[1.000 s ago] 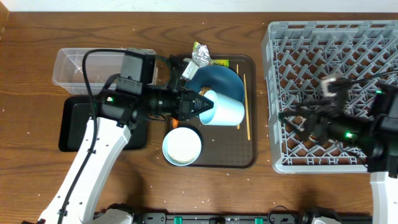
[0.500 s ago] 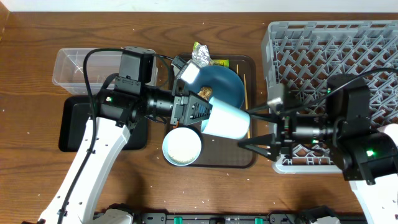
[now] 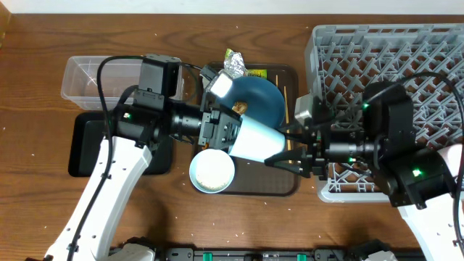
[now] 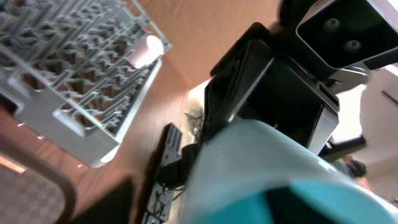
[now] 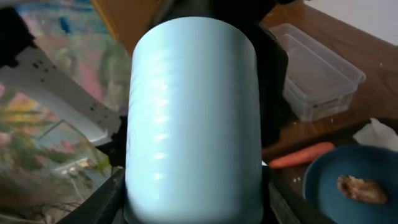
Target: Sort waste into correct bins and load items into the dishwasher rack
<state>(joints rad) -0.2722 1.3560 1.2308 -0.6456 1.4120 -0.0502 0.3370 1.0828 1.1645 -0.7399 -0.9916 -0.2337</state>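
Note:
A pale blue cup (image 3: 259,140) hangs on its side above the brown serving tray (image 3: 290,183), between my two grippers. My right gripper (image 3: 284,151) is shut on its base end; in the right wrist view the black fingers (image 5: 115,199) press both sides of the cup (image 5: 189,112). My left gripper (image 3: 226,133) sits at the cup's mouth end, its jaws hidden by the cup (image 4: 267,168). The dishwasher rack (image 3: 384,58) stands at the right. The dark blue dish (image 3: 261,98) holds a brown food lump (image 3: 240,106).
A white bowl (image 3: 212,170) sits at the tray's front left. Foil (image 3: 235,67), a yellow-green wrapper (image 3: 254,72) and a white napkin (image 3: 221,85) lie at its back. Wooden sticks (image 3: 286,101) lie along its right. The clear tub (image 3: 94,76) and black tray (image 3: 87,145) are at the left.
The right arm swung from over the rack to the cup and its fingers closed on the base. The left arm held the cup above the tray.

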